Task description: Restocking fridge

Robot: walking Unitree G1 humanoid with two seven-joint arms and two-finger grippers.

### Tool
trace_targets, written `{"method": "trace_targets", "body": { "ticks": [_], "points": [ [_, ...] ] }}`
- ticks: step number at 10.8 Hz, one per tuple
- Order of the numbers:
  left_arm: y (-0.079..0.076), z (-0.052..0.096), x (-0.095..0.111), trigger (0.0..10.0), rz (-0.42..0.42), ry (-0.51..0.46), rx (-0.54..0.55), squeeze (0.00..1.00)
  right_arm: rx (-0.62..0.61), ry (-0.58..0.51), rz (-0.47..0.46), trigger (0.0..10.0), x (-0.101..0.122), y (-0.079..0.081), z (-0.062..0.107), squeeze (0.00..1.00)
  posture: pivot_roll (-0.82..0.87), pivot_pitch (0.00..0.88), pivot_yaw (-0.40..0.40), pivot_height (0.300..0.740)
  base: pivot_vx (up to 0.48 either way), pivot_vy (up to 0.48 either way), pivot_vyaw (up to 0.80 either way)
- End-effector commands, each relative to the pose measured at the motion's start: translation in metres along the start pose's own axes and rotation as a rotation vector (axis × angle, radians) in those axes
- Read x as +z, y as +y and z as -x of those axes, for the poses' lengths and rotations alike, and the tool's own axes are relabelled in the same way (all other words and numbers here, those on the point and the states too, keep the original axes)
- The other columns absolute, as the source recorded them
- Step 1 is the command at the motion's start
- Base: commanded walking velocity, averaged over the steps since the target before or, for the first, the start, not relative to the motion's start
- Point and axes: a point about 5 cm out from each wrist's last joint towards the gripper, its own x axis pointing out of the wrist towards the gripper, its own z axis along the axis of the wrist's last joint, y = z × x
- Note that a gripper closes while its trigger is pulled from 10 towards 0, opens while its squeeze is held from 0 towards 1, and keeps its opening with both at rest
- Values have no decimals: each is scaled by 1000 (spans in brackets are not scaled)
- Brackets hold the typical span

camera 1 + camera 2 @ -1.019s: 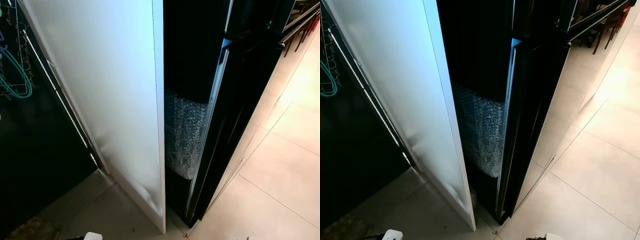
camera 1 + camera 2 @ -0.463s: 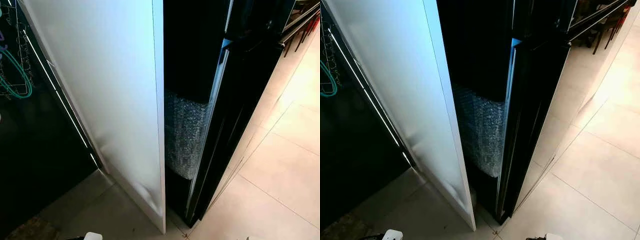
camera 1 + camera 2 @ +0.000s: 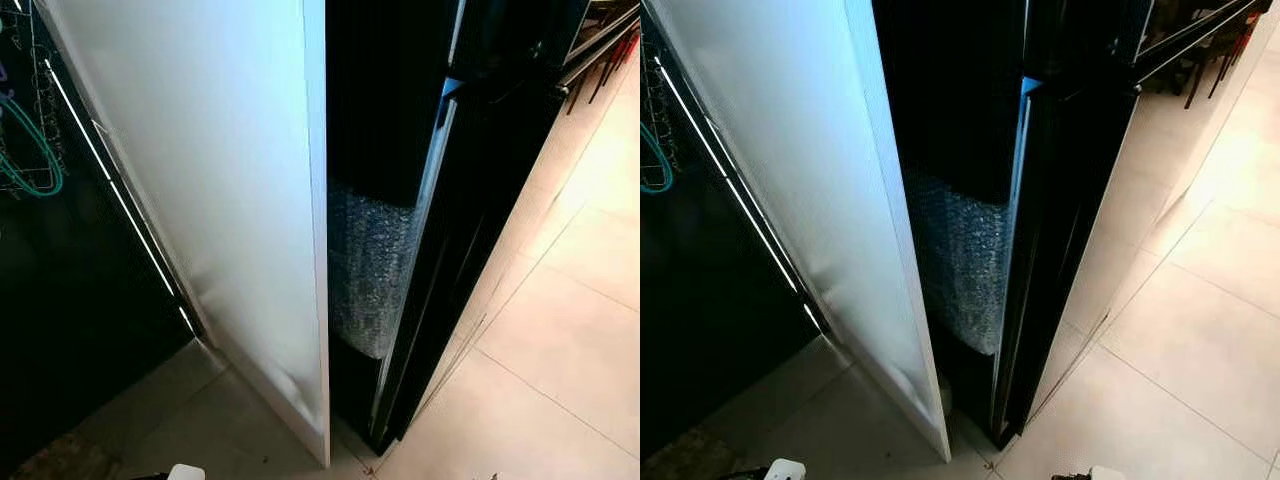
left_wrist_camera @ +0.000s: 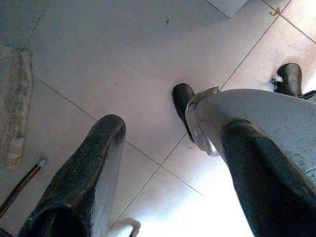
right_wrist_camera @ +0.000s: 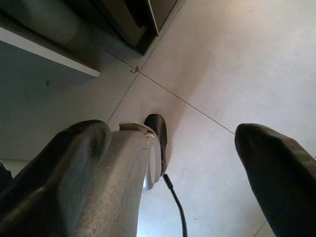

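The robot stands close against the side of a tall black fridge (image 3: 480,200), looking down the narrow dark gap between it and a white panel (image 3: 220,200) just to its left. A wad of bubble wrap (image 3: 368,270) is wedged low in that gap. The fridge looks closed from here, and I can see nothing to go into it, neither in the jaws nor on the tiled floor (image 3: 560,350). Both arms hang idle, pointing down at the tiles beside the robot's own legs: the left gripper (image 4: 173,173) has its jaws wide apart and empty, and the right gripper (image 5: 173,168) likewise stands wide with nothing between the fingers. To my eye the restocking has hardly begun, and the step in hand is getting squarely in front of the door. It would do well to back off from this side-on spot, turn toward the glossy front face (image 3: 1080,200), and leave room for the door to swing before raising an arm. The panel and a wire rack (image 3: 35,110) sit close on the left, so that elbow wants watching.
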Motion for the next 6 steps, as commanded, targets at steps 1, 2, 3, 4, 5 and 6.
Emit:
{"method": "trace_targets", "body": {
  "ticks": [1,2,3,4,5,6],
  "points": [
    [1,0,-1,10000,-9,4,-1,0,2,5,8,10000,0,0,0,0,-3,0,9,740,0,-349,0],
    [1,0,-1,10000,-10,4,-2,0,3,6,8,10000,0,0,0,0,-4,0,9,740,0,-345,0],
    [1,0,-1,10000,-11,4,-2,0,4,6,8,10000,0,0,0,0,-4,0,10,740,0,-480,0],
    [1,0,-1,10000,-11,4,-3,0,5,7,8,10000,0,0,0,0,-4,0,10,740,0,-480,0],
    [1,0,-1,10000,-11,3,-3,0,5,7,8,10000,0,0,0,0,-4,0,10,740,0,-480,0],
    [1,0,-1,10000,-12,3,-3,0,5,9,8,10000,0,0,0,0,-5,0,10,740,0,-480,0]
  ]
}}
